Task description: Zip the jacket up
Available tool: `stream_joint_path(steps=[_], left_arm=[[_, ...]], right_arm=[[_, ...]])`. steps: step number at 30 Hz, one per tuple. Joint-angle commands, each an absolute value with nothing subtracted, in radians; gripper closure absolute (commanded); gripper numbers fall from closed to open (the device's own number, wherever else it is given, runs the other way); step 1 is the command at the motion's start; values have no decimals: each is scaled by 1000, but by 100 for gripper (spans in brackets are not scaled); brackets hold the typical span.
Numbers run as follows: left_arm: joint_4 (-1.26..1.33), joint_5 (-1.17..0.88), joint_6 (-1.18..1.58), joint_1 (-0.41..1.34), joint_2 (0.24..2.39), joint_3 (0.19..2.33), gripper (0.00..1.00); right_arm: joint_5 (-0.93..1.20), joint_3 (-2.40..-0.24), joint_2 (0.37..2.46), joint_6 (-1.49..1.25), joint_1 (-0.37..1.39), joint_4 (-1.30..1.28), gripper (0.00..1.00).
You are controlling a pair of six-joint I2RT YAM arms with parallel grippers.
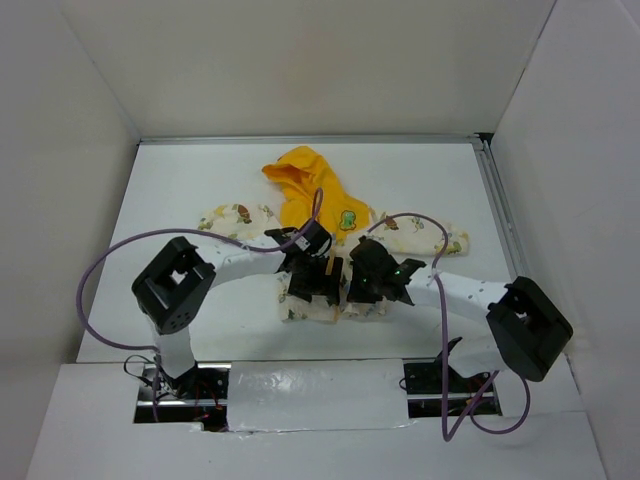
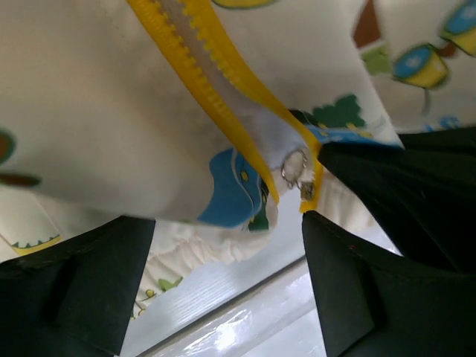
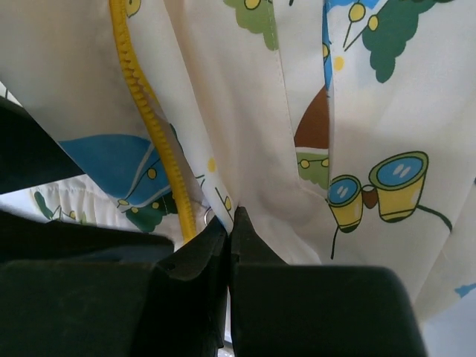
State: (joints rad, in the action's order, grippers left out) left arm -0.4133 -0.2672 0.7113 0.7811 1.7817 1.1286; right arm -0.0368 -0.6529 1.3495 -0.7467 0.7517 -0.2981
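The jacket [image 1: 345,222] lies flat mid-table, its yellow-orange hood [image 1: 300,178] pointing to the far side and its cream printed sleeves spread out. My left gripper [image 1: 312,285] hovers over the lower hem. In the left wrist view that gripper [image 2: 227,223] is open, its fingers [image 2: 349,282] on either side of the hem. The yellow zipper [image 2: 216,82] ends there at a small silver slider [image 2: 295,167]. My right gripper [image 1: 366,290] is at the hem just to the right. Seen from the right wrist, it [image 3: 232,223] is shut on a fold of the jacket [image 3: 349,111] beside the zipper [image 3: 149,126].
White walls box in the table [image 1: 180,180] on three sides. A metal rail [image 1: 495,200] runs along its right edge. A purple cable [image 1: 100,270] loops off each arm. The two grippers stand close together, nearly touching, over the hem.
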Motion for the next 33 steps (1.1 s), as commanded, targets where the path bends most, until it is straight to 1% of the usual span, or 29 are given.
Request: stream_joint_path(steps=[1, 2, 4, 5, 6, 7, 9, 10, 12, 13, 18, 19, 23, 28, 30, 32, 33], left_arm=[[-531, -180, 755, 802, 1839, 1192, 10], [-540, -160, 761, 810, 1847, 1206, 18], [-554, -153, 772, 813, 1861, 1216, 27], [-557, -152, 776, 815, 1861, 1215, 42], [-557, -153, 775, 815, 1861, 1215, 49], [-557, -152, 775, 815, 1855, 1216, 61], [-555, -158, 773, 816, 1836, 1215, 70], [-552, -161, 772, 815, 1827, 1212, 80], [-540, -176, 765, 815, 1792, 1197, 85], [-526, -176, 765, 816, 1778, 1178, 90], [-522, -157, 778, 815, 1665, 1126, 100], [-515, -146, 781, 815, 1619, 1117, 100], [-437, -130, 782, 813, 1505, 1037, 100], [-307, -121, 761, 802, 1338, 957, 100], [-226, -139, 732, 802, 1293, 905, 100], [-193, -146, 713, 799, 1240, 881, 99], [-193, -135, 713, 798, 1229, 865, 94]], right_arm=[[-34, -638, 1324, -750, 744, -250, 98], [-32, -634, 1324, -749, 741, -241, 99], [-25, -621, 1318, -746, 742, -230, 99], [-23, -612, 1316, -739, 741, -216, 99], [-20, -606, 1312, -730, 742, -204, 98], [-9, -600, 1307, -724, 744, -183, 98], [-5, -578, 1295, -701, 744, -152, 99], [27, -572, 1289, -695, 744, -121, 99], [52, -546, 1267, -671, 744, -74, 100], [76, -537, 1256, -660, 745, -13, 100], [175, -408, 1145, -609, 747, 270, 100], [186, -388, 1129, -604, 744, 334, 100], [215, -368, 1040, -571, 744, 419, 100], [285, -298, 962, -557, 735, 590, 100], [298, -285, 936, -548, 730, 600, 100], [279, -304, 922, -535, 724, 551, 100], [255, -314, 920, -523, 723, 496, 100]])
